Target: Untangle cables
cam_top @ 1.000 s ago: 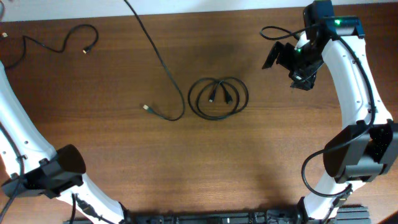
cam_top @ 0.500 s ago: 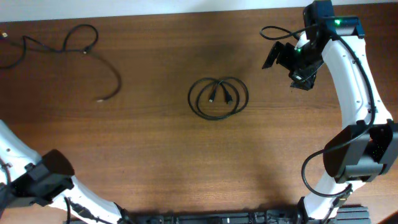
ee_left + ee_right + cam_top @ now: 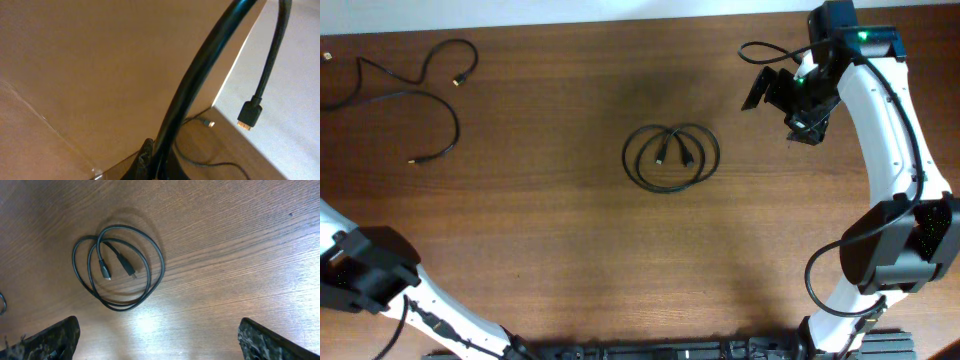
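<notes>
Overhead shows one coiled cable (image 3: 661, 155) and two loose cables (image 3: 456, 122).

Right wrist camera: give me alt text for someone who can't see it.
A black cable lies coiled in a loose double loop on a wooden table, both plugs resting inside the loop. The right gripper is open, its dark fingertips at the bottom corners.

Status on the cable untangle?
Left gripper shut on held cable, plug dangling. Right gripper open to the right of coiled cable, not touching. Loose cables far left, clear of coil.
</notes>
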`<control>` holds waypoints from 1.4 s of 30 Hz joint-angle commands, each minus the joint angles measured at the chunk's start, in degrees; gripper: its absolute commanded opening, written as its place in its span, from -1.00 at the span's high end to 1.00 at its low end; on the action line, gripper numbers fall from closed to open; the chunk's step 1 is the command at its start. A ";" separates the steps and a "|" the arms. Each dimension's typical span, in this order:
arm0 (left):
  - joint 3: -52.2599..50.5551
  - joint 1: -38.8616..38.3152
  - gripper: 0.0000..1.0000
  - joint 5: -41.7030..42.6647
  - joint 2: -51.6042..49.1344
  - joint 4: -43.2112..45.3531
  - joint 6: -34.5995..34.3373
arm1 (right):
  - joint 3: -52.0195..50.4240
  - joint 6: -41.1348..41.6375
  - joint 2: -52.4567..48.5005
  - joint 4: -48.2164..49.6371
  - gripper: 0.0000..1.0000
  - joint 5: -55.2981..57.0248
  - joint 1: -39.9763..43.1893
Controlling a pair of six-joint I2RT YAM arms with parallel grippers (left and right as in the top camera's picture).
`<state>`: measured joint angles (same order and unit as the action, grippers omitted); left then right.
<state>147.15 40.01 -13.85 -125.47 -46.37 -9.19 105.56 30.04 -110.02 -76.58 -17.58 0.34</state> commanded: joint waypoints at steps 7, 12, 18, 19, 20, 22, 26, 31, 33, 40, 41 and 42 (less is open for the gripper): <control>-0.13 -0.68 1.00 -2.25 0.00 -8.87 0.11 | 0.48 0.46 -0.39 -0.11 -0.97 0.31 0.07; -0.13 -1.40 1.00 -8.68 -0.22 -20.98 -11.67 | 0.48 0.46 -0.39 -0.11 -0.97 0.31 0.07; -3.26 -1.40 1.00 -8.50 -0.26 -28.06 -14.40 | 0.48 0.46 -0.39 -0.11 -0.97 0.31 0.07; -4.87 -1.40 1.00 -8.50 -0.33 -28.06 -14.40 | 0.48 0.46 -0.39 -0.11 -0.96 0.31 0.07; -7.02 -1.40 1.00 -8.48 -0.33 -27.89 -14.40 | 0.48 0.46 -0.39 -0.11 -0.97 0.31 0.04; -11.26 -1.55 1.00 -8.41 -0.33 -27.56 -15.69 | 0.48 0.46 -0.39 -0.11 -0.97 0.31 0.07; -18.97 -2.89 1.00 -8.04 -0.33 -24.61 -15.65 | 0.48 0.46 -0.39 -0.11 -0.97 0.31 0.07; -25.42 -4.24 0.94 -8.09 -0.48 -20.06 -15.65 | 0.48 0.46 -0.39 -0.11 -0.97 0.31 0.07; -28.04 -4.22 0.86 -8.13 -0.48 -18.23 -15.63 | 0.48 0.46 -0.39 -0.11 -0.97 0.31 0.07; -29.24 -3.89 -0.58 -8.44 -0.96 -12.31 -6.62 | 0.48 0.46 -0.39 -0.11 -0.97 0.31 0.07; -29.24 -3.98 -0.61 -7.96 -0.94 -10.80 -3.43 | 0.50 0.46 -0.39 -0.11 -0.97 0.31 0.07; -29.24 -3.98 -0.61 -6.97 -0.94 -9.88 -1.03 | 0.48 0.46 -0.39 -0.11 -0.97 0.31 0.07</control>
<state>118.06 35.97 -21.50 -126.13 -57.98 -18.50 105.56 30.06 -110.02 -76.53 -17.58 0.34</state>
